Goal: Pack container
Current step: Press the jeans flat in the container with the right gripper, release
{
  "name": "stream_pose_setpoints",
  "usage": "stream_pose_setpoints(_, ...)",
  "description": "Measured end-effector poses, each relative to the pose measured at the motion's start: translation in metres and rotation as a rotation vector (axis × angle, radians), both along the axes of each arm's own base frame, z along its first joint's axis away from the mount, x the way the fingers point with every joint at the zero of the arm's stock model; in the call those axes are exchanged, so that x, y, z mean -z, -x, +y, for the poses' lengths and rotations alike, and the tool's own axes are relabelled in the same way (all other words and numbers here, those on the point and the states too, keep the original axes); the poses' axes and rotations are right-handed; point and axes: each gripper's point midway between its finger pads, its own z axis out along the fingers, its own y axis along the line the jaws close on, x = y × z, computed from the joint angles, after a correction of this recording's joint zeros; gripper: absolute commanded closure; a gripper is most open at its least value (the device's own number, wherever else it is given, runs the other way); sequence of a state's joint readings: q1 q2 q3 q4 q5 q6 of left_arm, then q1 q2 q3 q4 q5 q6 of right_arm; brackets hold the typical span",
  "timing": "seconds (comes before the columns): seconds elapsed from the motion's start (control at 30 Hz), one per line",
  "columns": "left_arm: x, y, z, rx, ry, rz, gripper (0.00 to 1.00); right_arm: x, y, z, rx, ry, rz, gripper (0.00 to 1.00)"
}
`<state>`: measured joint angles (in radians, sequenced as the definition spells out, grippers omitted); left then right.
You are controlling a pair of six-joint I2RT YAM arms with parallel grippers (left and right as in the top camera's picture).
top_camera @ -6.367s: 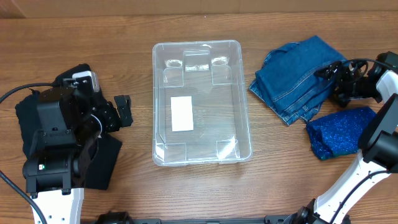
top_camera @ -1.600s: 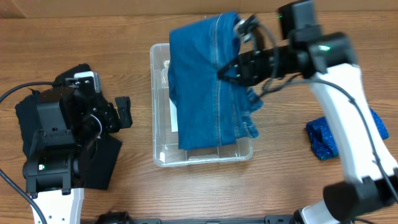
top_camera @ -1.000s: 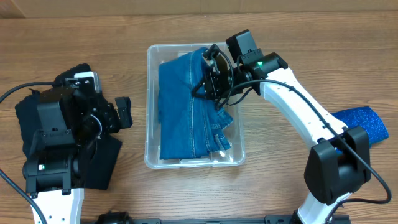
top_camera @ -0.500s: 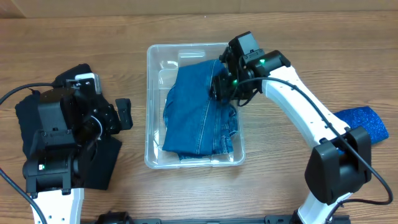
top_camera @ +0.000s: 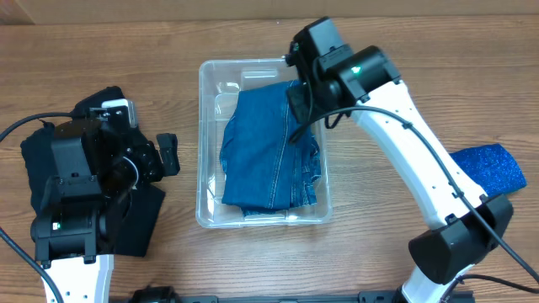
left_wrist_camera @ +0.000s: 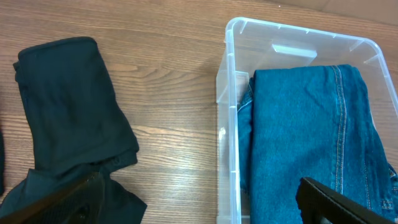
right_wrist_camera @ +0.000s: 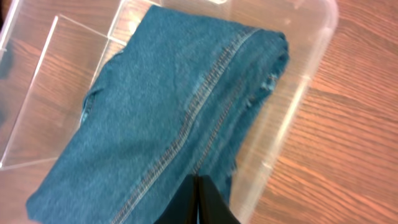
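One garment is packed so far, by the look of it. From overhead, the clear container [top_camera: 209, 143] sits mid-counter [top_camera: 253, 34] with folded jeans [top_camera: 269, 156] lying inside. A sparkly blue cloth [top_camera: 490, 167] lies well apart at the right, and a dark garment [top_camera: 139, 220] lies beneath the left arm [top_camera: 76, 194]. Both are outside, so probably both remain to go in. Left wrist view: the left jaws stand wide and empty, the dark garment on one side, the container on the other. Right wrist view: the right jaws are pressed together, gripping nothing, and hang above the jeans near the container's wall.
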<state>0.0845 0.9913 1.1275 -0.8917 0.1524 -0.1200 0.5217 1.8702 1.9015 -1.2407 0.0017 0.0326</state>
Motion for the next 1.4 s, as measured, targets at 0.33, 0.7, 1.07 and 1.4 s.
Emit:
stream_pose_setpoints(0.33, 0.001, 0.001, 0.0, 0.001, 0.001, 0.006, 0.0, 0.135, -0.016, 0.006, -0.022, 0.132, 0.171, 0.96)
stream_pose_setpoints(0.7, 0.003, 0.003, 0.0, 0.0, 0.001, 0.017, 0.0, 0.159, -0.016, -0.003, -0.016, 0.241, 0.21, 0.96)
stream_pose_setpoints(1.07, 0.003, 0.003, 0.0, 0.0, 0.001, 0.017, 0.0, 0.105, 0.006, -0.02, 0.03, 0.248, 0.222, 0.96)
stream_pose_setpoints(1.4, 0.003, 0.003, 0.0, 0.0, 0.001, 0.017, 0.0, 0.006, 0.094, 0.037, -0.175, 0.052, 0.174, 0.95)
